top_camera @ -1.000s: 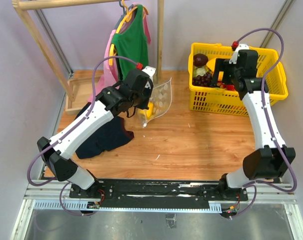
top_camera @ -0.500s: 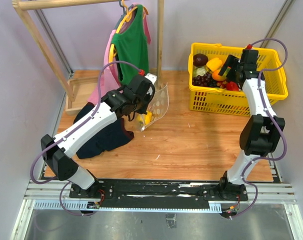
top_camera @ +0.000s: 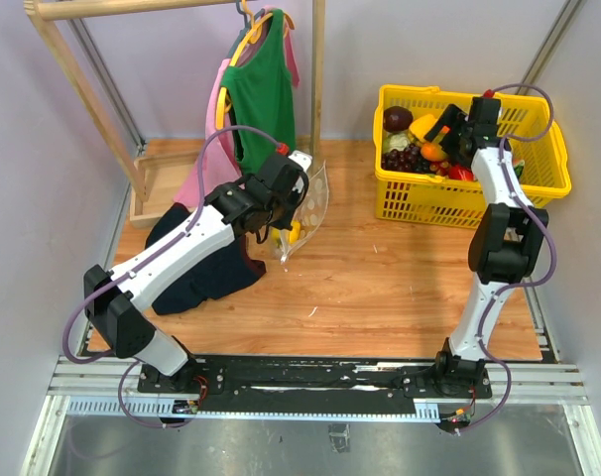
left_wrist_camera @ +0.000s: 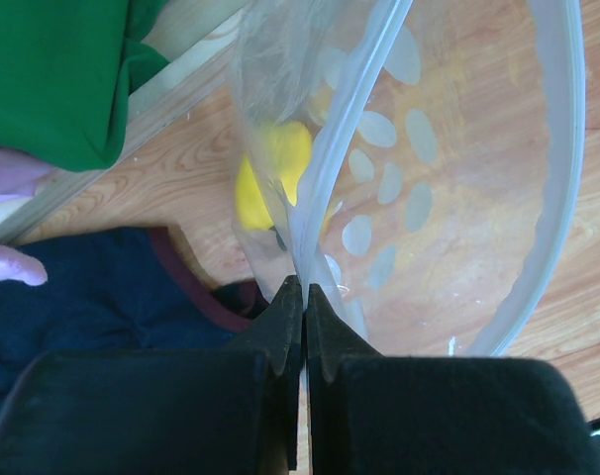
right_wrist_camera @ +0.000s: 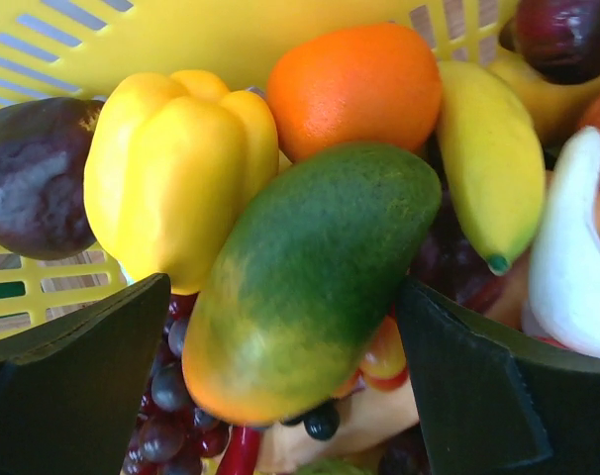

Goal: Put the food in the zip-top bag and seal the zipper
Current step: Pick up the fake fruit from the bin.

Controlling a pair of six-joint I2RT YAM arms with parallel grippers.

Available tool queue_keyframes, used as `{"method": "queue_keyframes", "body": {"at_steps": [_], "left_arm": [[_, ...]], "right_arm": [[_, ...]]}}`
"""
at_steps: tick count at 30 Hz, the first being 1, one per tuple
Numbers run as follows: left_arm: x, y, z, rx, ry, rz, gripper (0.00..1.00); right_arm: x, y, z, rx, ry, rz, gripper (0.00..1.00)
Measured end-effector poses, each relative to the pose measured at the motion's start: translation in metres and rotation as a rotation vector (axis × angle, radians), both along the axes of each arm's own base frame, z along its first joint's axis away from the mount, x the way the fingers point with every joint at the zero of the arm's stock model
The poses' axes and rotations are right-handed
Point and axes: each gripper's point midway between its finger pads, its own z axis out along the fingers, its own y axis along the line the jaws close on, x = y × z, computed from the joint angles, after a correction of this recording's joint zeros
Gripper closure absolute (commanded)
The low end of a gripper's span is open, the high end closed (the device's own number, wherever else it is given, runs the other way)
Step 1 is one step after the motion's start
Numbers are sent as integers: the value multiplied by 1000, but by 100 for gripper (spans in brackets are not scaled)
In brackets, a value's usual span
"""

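Two black fingers of the left gripper [left_wrist_camera: 303, 297] are pressed together on the clear zip-top bag printed with white dots [left_wrist_camera: 449, 198]. They pinch it at its translucent zipper strip [left_wrist_camera: 350, 119] and hold it upright, its mouth gaping in a smooth curve. One yellow toy piece [left_wrist_camera: 270, 178] sits low inside. Close on the bag's left lie a dark navy cloth [left_wrist_camera: 92, 287] and a hanging green shirt [left_wrist_camera: 52, 69].

A broad stretch of the wooden table [top_camera: 380, 278] separates the bag from the yellow slatted plastic basket [top_camera: 420, 203]. Inside the basket the right gripper [right_wrist_camera: 285, 287], jaws wide apart, straddles a smooth green-and-orange toy mango [right_wrist_camera: 310, 277]. Crowding the mango are a glossy yellow toy pepper [right_wrist_camera: 171, 168], a round orange [right_wrist_camera: 359, 84], a tapered yellow fruit [right_wrist_camera: 488, 148], beaded purple grapes [right_wrist_camera: 166, 406] and a dark purple fruit [right_wrist_camera: 33, 173].
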Motion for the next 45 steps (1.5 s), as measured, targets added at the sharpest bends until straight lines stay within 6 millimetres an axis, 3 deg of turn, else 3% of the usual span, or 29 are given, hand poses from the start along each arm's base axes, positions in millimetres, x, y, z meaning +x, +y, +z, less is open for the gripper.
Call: {"method": "queue_keyframes", "body": {"at_steps": [2, 11, 21, 25, 30, 37, 40, 45], "left_arm": [[0, 0, 0, 0, 0, 1, 100], [1, 1, -3, 2, 2, 4, 100], [1, 1, -4, 2, 3, 5, 100], [1, 1, -4, 0, 2, 4, 100], [1, 0, -4, -6, 3, 0, 100], [0, -2, -3, -24, 13, -11, 100], [-1, -2, 0, -39, 15, -18, 100], [-2, -4, 4, -70, 17, -23, 100]], "right_arm": [[7, 4, -8, 19, -5, 17, 11], [15, 20, -8, 98, -57, 90, 48], [2, 15, 0, 95, -78, 117, 70], [-8, 17, 27, 66, -125, 140, 74], [-22, 19, 75, 13, -226, 170, 78], [-53, 28, 129, -39, -360, 201, 80], [-70, 39, 142, -48, -410, 225, 80], [-102, 75, 153, -45, -476, 295, 80]]}}
